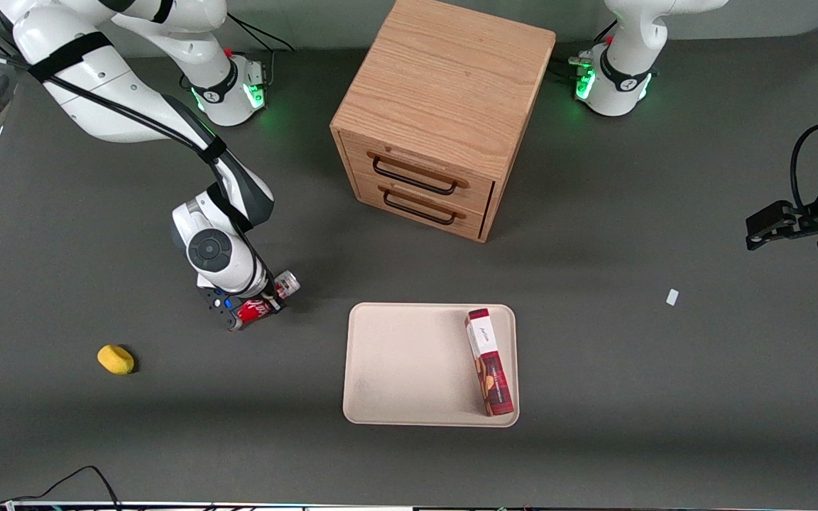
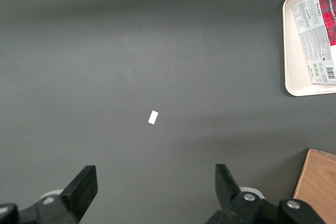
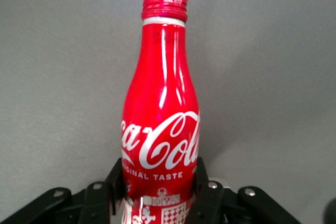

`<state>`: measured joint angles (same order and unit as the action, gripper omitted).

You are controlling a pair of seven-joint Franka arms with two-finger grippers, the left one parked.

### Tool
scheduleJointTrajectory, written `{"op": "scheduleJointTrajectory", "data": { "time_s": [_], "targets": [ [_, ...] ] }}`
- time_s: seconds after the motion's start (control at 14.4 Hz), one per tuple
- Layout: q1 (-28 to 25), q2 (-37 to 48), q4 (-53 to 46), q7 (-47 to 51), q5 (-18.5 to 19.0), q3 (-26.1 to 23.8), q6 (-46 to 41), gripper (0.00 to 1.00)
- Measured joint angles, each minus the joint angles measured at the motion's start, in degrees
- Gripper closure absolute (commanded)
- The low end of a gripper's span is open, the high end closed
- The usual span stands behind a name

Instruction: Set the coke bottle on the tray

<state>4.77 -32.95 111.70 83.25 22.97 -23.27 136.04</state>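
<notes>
While the gripper (image 1: 256, 306) fingers (image 3: 206, 192) clamp the coke bottle (image 1: 265, 301), open gray surface (image 1: 309, 355) separates it from the tray (image 1: 402, 362) edge at four o'clock.

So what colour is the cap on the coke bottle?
Red, like the coke bottle held in the gripper; clearest in the right wrist view.

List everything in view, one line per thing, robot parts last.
coke bottle: 1, red, lying in the gripper, toward the working arm's end.
tray: 1, cream, nearer the front camera than the cabinet.
biscuit box: 1, red and white, on the tray.
cabinet: 1, wooden, two drawers, both shut.
yellow object: 1, on the table near the working arm.
white scrap: 1, toward the parked arm's end.
gripper: 1, black fingers shut on the bottle's lower body.
</notes>
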Motion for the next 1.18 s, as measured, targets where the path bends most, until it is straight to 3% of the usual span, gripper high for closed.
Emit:
{"op": "scheduleJointTrajectory", "data": {
  "time_s": [0.48, 0.83, 1.18],
  "targets": [
    [-0.01, 3.25, -14.18, -9.85, -0.11, -5.10, -18.88, 1.00],
    [-0.39, 3.41, -29.21, -30.71, -4.08, -6.10, -28.48, 1.00],
    [-8.12, -1.67, -41.60, -43.83, -4.71, -6.40, -29.98, 1.00]
  ]
}}
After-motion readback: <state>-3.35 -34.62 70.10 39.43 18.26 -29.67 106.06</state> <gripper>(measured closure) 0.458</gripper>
